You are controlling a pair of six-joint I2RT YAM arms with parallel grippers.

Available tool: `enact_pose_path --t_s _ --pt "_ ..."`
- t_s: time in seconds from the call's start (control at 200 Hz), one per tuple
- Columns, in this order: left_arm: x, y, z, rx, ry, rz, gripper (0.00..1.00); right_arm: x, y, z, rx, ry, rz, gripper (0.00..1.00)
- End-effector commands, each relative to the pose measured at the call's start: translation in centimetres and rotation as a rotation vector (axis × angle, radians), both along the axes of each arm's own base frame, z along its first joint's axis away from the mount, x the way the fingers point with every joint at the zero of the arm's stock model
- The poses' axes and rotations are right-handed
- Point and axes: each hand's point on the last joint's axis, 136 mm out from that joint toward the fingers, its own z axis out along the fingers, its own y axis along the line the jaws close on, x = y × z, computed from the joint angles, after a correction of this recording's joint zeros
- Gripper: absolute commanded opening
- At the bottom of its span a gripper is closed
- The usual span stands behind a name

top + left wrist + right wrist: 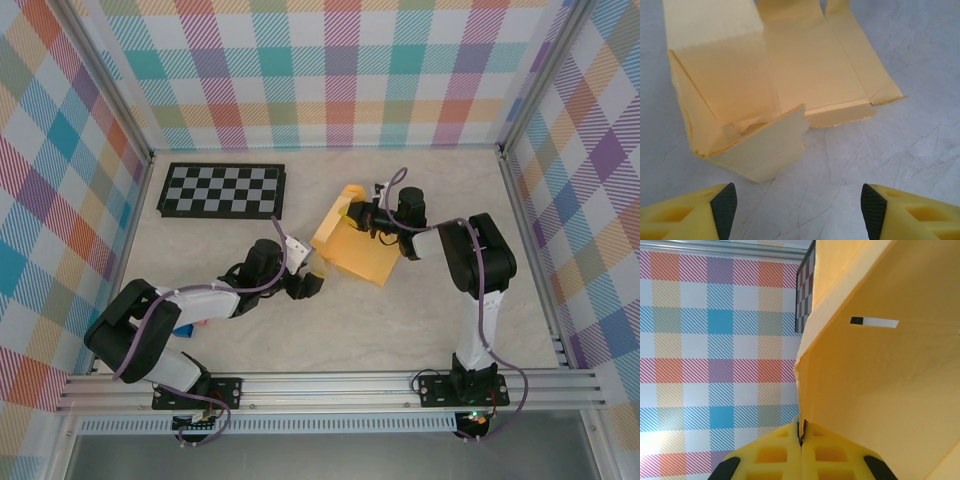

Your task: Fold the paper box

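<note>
- Left gripper: jaws stand wide apart with nothing between them. Both black pads are clear of the card and only bare table lies under the gap.
- In the top view the left gripper sits just beside the near-left corner of the paper box, not touching it as far as I can tell.
- Right gripper: jaws pressed together, pinching a thin edge of the yellow-orange card. The held panel rises steeply away from the fingers.
- The box lies mid-table between the two grippers, to the right of the checkerboard and a little nearer.
- Done, as shown in the left wrist view: the left part of the cut-out is folded up into a standing corner, with a small flap turned in at its near end. The creases there look set.
- Not done: the right-hand panel lies flat on the table, its narrow edge strip and tabs unfolded. No closed box shape yet.
- A narrow slot shows in the lifted panel, nothing tucked into it.
- Judgement: partway, probably less than half. Left to do: raise the remaining walls, turn in the tabs, tuck and close.
- Risk: thin card may spring open once released.
</note>
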Motion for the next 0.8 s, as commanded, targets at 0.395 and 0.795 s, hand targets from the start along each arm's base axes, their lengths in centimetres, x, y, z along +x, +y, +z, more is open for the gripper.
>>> enact_pose_path --t_s 0.395,0.795 --pt "3.0 1.3 0.3 0.005 -0.102 0.172 0.54 1.1 3.2 2.7 0.093 -0.104 0.001 0.0" --pt "4.5 0.9 0.3 0.029 -0.125 0.185 0.4 1.2 3.4 1.1 0.063 -0.079 -0.003 0.0"
